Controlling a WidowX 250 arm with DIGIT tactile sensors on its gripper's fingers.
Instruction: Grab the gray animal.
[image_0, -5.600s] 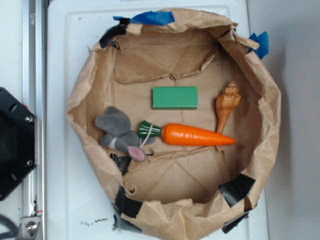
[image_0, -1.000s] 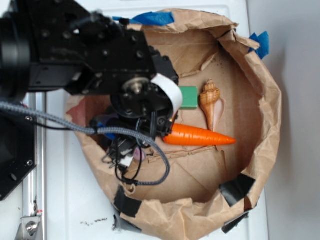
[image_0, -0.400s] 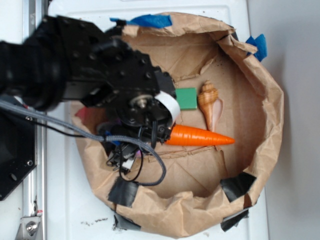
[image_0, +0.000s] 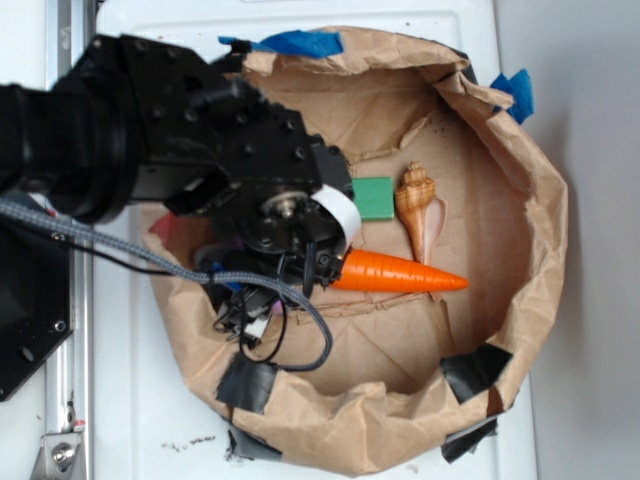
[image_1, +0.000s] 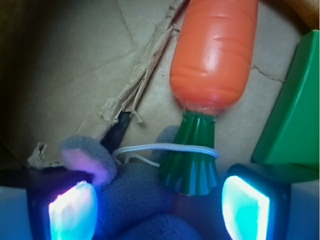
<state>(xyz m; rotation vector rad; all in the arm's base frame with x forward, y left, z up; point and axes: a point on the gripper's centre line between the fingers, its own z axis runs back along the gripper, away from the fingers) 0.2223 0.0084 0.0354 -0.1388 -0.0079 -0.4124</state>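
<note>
Exterior view first: I see my black arm (image_0: 170, 150) reaching in from the left over a shallow brown paper-lined basket (image_0: 540, 250) on a white table (image_0: 150, 400). Compared with a moment ago, the arm sits almost where it did, so the approach seems finished and it has settled over the near-left part of the basket. The basket itself has shifted slightly since a second ago. Inside it, an orange carrot (image_0: 400, 272) points right, a tan seashell (image_0: 420, 205) stands just beyond the carrot, and a green block (image_0: 375, 197) peeks out beside the arm. The gray animal is hidden under the arm in this view.

Wrist view next: I look straight down between the gripper (image_1: 160, 207) fingers. The two lit pads (image_1: 72, 210) stand apart, one at each lower corner, so the tool is spread wide and clamps nothing yet. The gray animal (image_1: 140, 210) lies between them at the bottom edge, its pink ear (image_1: 90, 162) just above the left pad. The carrot's green top (image_1: 192, 157) sits close to the toy, just inside the right pad, with a white string (image_1: 165, 148) looped across it. The green block lies far right.

I judge the fingers are placed for closing, though the carrot top could get pinched along with the toy.
</note>
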